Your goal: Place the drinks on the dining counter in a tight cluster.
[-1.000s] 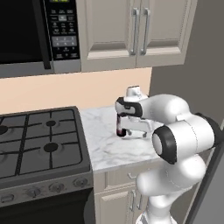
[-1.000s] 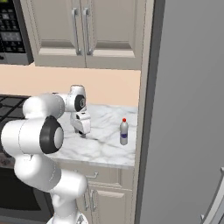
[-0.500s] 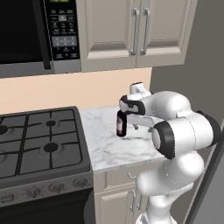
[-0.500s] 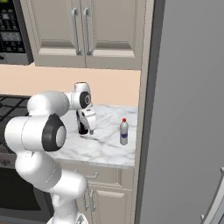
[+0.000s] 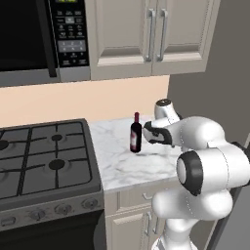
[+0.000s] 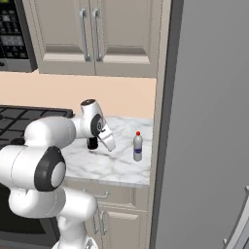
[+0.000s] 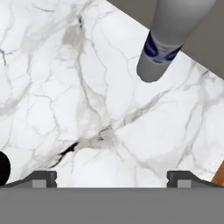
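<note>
A dark wine bottle (image 5: 135,133) stands upright on the short marble worktop (image 5: 117,163) beside the stove. Just right of it my gripper (image 5: 150,138) hangs low over the marble, open and holding nothing. In the right base view the gripper (image 6: 108,145) sits between the wine bottle's dark base (image 6: 92,143) and a small pale bottle (image 6: 138,147) with a red cap and blue label. The hand view looks down on bare marble (image 7: 65,87) between the open fingertips (image 7: 43,177), with the pale bottle (image 7: 168,37) ahead and the wine bottle's edge (image 7: 2,168) at the left. The dining counter is out of view.
A black gas stove (image 5: 44,161) adjoins the worktop on the left, with a microwave (image 5: 44,39) above it. Beige wall cabinets (image 5: 151,34) hang over the worktop. A tall grey fridge side (image 6: 204,121) closes off the right end.
The hand has swung right, off the wine bottle and toward the pale bottle. The jaws stayed open and both bottles kept their places.
</note>
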Tool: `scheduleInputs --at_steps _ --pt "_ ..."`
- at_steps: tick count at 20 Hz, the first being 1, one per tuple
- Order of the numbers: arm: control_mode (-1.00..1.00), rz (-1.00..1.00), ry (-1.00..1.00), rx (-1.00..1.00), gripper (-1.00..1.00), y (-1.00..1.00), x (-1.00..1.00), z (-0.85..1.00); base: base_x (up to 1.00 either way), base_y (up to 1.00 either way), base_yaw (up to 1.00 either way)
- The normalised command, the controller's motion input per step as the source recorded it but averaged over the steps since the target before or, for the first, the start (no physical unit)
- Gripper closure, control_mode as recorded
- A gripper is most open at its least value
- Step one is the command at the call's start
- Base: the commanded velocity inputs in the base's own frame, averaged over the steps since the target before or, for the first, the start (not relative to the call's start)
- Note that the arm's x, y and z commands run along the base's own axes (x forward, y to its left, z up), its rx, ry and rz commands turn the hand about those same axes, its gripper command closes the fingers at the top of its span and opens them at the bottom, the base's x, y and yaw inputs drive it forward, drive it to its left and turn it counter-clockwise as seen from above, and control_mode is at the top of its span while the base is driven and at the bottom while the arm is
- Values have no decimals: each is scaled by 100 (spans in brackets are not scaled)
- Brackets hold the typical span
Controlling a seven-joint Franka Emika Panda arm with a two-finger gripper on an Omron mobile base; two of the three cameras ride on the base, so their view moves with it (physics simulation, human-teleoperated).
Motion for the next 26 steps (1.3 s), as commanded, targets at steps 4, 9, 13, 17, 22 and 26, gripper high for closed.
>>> scheduleInputs --at_steps 4,9,13,17,22,26 --pt "-100 5 -7 -6 -100 -23 27 0 0 0 0" --pt "-100 6 -3 -11 -100 -25 9 2 0 0 0" --pt "-100 4 -9 -9 -100 -32 1 1 0 0 0" --pt "-100 0 -7 -3 -100 -24 -3 2 0 0 0" --pt "-100 0 -1 0 -100 -10 -3 17 0 0 0" --pt "-100 0 0 0 -100 -13 0 22 0 0 0"
